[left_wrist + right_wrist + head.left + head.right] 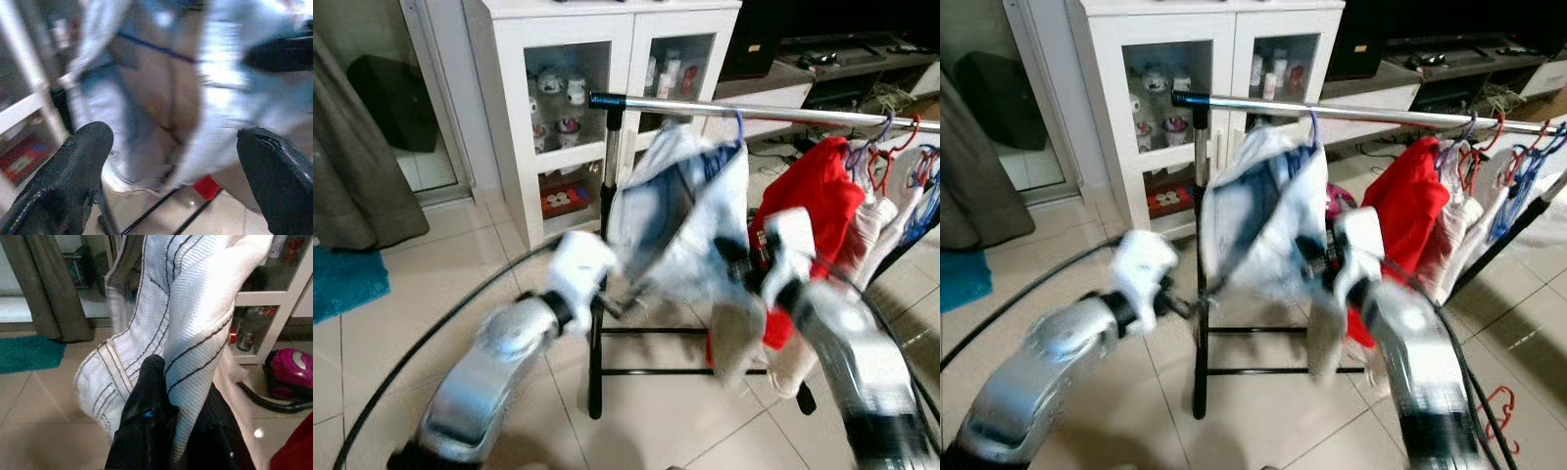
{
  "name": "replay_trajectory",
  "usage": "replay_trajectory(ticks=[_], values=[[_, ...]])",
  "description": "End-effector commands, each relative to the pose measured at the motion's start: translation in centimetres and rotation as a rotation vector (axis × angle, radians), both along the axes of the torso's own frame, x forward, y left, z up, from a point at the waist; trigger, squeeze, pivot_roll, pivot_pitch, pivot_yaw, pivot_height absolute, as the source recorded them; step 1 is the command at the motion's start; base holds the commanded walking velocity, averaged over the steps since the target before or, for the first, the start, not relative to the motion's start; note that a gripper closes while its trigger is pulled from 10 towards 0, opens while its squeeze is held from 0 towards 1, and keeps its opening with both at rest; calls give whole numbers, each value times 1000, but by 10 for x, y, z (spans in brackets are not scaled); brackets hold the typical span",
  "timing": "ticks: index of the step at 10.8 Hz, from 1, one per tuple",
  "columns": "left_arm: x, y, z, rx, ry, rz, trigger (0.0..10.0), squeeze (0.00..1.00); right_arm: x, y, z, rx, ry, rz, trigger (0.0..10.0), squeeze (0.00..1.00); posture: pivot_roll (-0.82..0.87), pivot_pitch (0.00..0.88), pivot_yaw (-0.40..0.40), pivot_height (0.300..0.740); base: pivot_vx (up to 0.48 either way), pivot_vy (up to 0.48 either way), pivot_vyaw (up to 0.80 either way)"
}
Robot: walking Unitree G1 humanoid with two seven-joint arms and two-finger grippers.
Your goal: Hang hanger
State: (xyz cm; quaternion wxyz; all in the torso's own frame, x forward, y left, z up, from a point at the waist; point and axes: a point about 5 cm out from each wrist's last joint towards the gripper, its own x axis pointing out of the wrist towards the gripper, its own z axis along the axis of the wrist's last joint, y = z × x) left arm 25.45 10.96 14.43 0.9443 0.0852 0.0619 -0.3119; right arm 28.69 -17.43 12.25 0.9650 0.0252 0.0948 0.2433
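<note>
A white, dark-striped shirt [680, 211] is seen hanging from a blue hanger [736, 127], whose hook is in front of the metal rail [754, 111] of a rack [605, 245]. The right gripper [171, 396] is clamped on a fold of the shirt, with cloth pinched between its black fingers [149, 401]; the hanger sits above it, off the rail. The left gripper [171, 161] is held with its fingers [83, 161] wide apart, nothing between them, and the shirt hangs just ahead of it, blurred. Beyond the right gripper, farther along the rail, a red garment [813, 196] and more hangers [891, 147] are seen. Behind the rack a white cabinet [578, 98] with glass doors stands, and a pink vacuum [291, 372] lies on the tiled floor [440, 284] beside it. A teal mat [347, 279] lies well off to the left gripper's side.
</note>
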Motion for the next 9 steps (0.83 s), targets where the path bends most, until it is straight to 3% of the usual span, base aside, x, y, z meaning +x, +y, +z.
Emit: replay_trajectory(ticks=[1,2,6,9], values=[[-3,9,0,-31,-17,79,10000,0,-7,0,22,20,-91,10,0,0,38,1,-86,740,0,0,0],[-10,16,-4,-45,-14,147,10000,0,-25,-1,15,-9,-71,-40,10000,0,45,13,-100,740,0,0,0],[-17,28,-2,-48,-54,244,10000,0,-62,8,-7,-41,16,-81,10000,0,54,32,-105,740,0,0,0],[-16,32,-4,-58,-38,272,10000,0,-68,16,-5,-49,-26,-52,10000,0,42,42,-90,740,0,0,-267]])
